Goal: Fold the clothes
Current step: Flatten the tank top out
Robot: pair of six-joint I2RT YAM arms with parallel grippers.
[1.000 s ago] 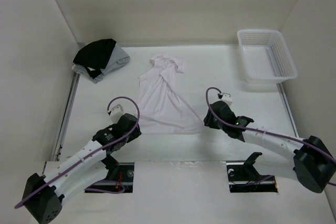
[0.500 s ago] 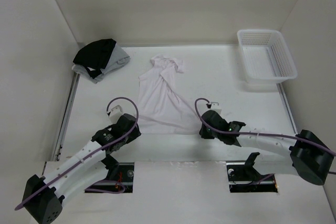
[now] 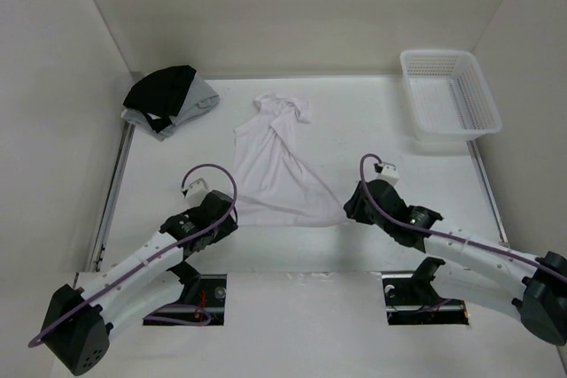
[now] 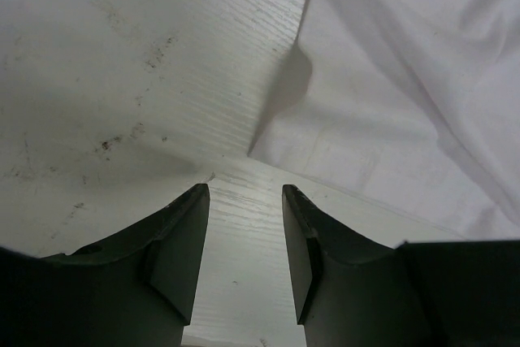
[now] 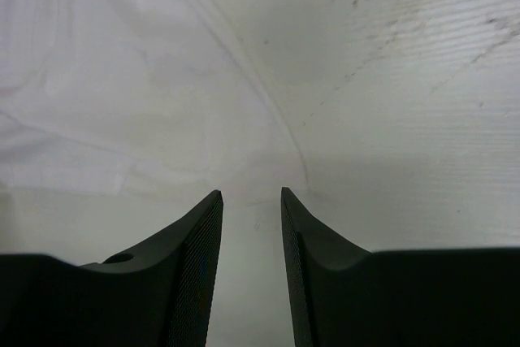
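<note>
Top external view: the white T-shirt [image 3: 282,170] lies rumpled and twisted in the middle of the surface [image 3: 372,121], with the collar end far and the hem near. The left tool [image 4: 244,193] is at the hem's near-left corner and the right tool [image 5: 250,194] at its near-right corner. Both are released, jaws apart over bare surface. I'd worry that a pinch misses the thin edge or catches only one layer, so the cloth bunches instead of spreading.
</note>
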